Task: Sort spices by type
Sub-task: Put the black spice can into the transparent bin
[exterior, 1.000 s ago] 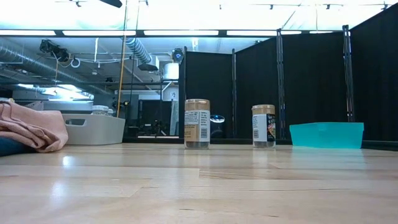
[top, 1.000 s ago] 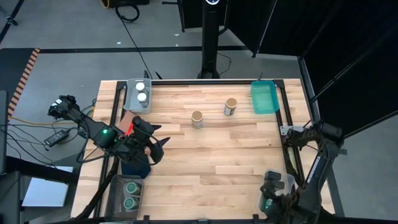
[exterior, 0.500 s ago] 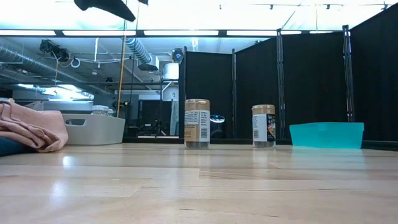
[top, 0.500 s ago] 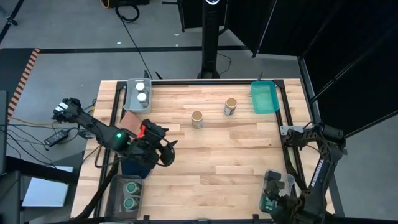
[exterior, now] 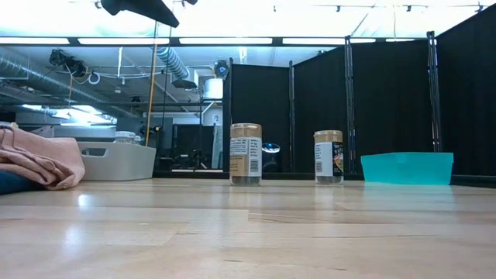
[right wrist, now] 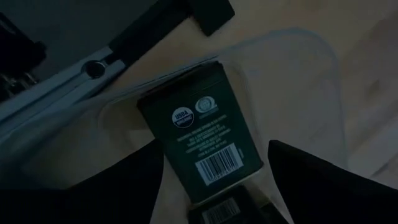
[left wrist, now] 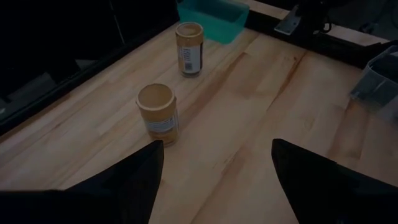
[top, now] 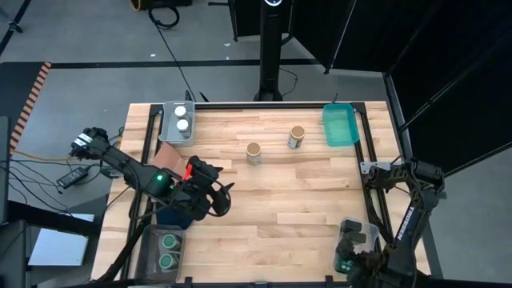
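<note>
Left gripper [top: 226,192] hangs with its jaws spread and holding nothing above the pale wooden table [top: 304,200], just past the navy cloth [top: 172,217] at the table's left edge. Beyond its dark fingers [left wrist: 134,180] stand two tan-lidded jars, the nearer jar [left wrist: 158,114] and the farther jar [left wrist: 189,48], upright and apart mid-table, short of a teal tray [left wrist: 211,14]. Right gripper [top: 346,262], also open and empty, hovers over a clear bin [right wrist: 311,81] at the table's near right corner, where a black rectangular tin [right wrist: 199,137] lies flat.
</note>
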Robot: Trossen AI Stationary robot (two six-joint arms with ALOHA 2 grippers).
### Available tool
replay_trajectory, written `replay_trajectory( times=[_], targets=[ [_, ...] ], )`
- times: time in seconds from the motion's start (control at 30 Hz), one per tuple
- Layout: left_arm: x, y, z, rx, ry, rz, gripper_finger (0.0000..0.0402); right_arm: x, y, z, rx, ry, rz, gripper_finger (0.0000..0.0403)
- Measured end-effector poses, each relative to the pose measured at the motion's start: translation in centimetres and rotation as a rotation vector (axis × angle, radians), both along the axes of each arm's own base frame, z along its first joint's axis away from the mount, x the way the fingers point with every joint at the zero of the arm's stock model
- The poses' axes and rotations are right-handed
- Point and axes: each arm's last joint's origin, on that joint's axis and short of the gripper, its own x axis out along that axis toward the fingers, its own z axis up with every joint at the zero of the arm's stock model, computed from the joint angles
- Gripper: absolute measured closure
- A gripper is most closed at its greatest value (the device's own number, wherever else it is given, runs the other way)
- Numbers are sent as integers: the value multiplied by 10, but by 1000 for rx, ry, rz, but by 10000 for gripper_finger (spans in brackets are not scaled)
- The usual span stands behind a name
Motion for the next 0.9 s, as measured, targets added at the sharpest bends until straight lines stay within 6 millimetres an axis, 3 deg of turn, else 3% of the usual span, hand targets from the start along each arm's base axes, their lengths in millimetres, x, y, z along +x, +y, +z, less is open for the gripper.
replay_trajectory(
  times=[0.9],
  targets=[
    [0, 0, 0, -6, 2, -3, 99, 16, -9, -27, 76, 35, 155, 108]
  ],
)
